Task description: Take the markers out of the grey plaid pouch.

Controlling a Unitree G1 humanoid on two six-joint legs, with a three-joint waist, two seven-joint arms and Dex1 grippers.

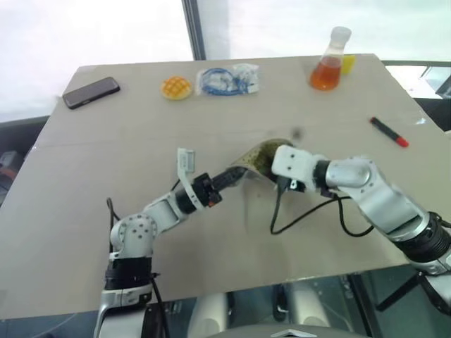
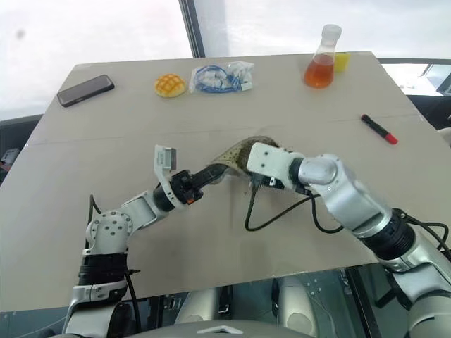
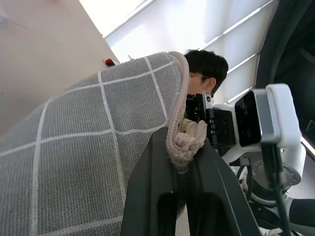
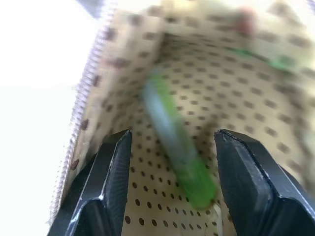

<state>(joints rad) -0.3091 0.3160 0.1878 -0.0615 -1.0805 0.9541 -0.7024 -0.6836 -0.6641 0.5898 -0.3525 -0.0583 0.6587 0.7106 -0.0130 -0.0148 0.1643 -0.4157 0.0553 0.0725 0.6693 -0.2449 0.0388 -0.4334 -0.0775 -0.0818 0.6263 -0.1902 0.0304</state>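
The grey plaid pouch [image 1: 258, 155] is held up off the table with its mouth open. My left gripper [image 1: 235, 174] is shut on the pouch's edge, pinching the pull cord [image 3: 184, 143] against the plaid fabric [image 3: 93, 147]. My right gripper [image 4: 173, 136] reaches into the pouch's mouth, open. The light green marker [image 4: 179, 150] lies on the dotted lining between its fingers [image 4: 112, 179], touching neither. The red marker [image 1: 389, 132] lies on the table far to the right.
Along the table's far edge lie a black phone [image 1: 91, 92], a yellow bun-shaped toy [image 1: 176, 87], a clear bag with blue cable [image 1: 227, 79] and a flask of orange liquid [image 1: 329, 65]. A person [image 3: 206, 66] shows beyond the pouch.
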